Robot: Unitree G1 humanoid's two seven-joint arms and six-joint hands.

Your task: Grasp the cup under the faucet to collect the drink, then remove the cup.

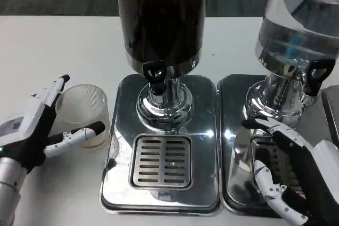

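A clear plastic cup (82,112) stands upright on the white table, just left of the dark drink dispenser's chrome drip tray (122,183). My left hand (37,133) is open around the cup: one finger lies along its far left side and the thumb (79,135) is spread in front of its near side. The dispenser's black faucet (155,73) hangs over the slotted grate (161,161), to the right of the cup, with nothing under it. My right hand (288,175) hovers with its fingers spread over the neighbouring tray and holds nothing.
The dark drink tank (161,14) rises on a chrome pedestal at centre. A second dispenser with clear liquid (299,25) stands at right on its own chrome tray (233,146), with a black tap (319,72). Bare white table (53,51) lies around the cup.
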